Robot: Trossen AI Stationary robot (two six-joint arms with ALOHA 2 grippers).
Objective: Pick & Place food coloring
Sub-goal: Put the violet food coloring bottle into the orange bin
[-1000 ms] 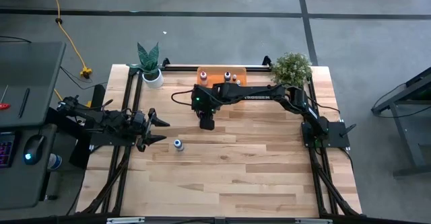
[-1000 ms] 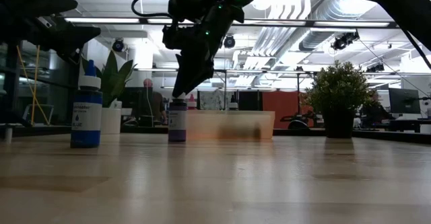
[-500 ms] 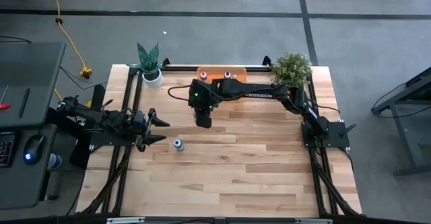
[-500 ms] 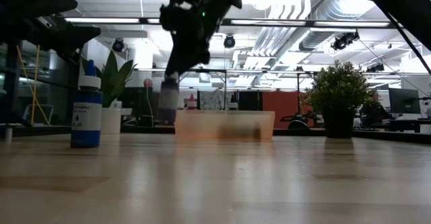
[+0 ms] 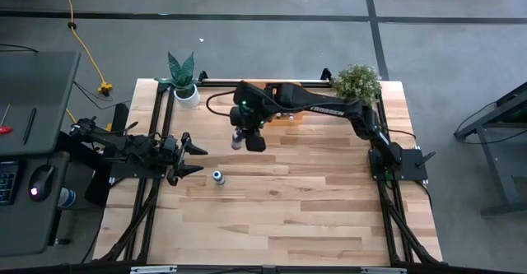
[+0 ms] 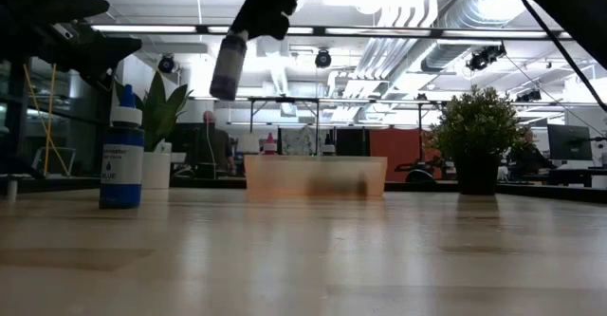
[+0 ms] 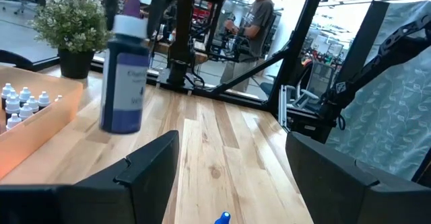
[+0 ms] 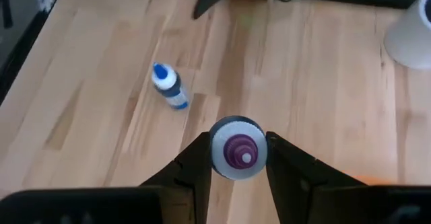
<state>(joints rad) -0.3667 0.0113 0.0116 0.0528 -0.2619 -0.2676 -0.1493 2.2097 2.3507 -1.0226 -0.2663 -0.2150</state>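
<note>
I see a grey concrete floor [image 5: 272, 35] around my light wood table [image 5: 313, 192], dark seam lines crossing it, a yellow cable [image 5: 78, 27] trailing at one side. A desk with a keyboard and mouse [image 5: 33, 193] sits beside the table. Beyond: open ceiling with silver ducts [image 6: 446, 22], strip lights, a person [image 7: 256, 15] standing.

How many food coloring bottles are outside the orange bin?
2. A purple bottle hangs in the right gripper, lifted above the table; a blue bottle stands by the left gripper. Others sit in the orange bin.
</note>
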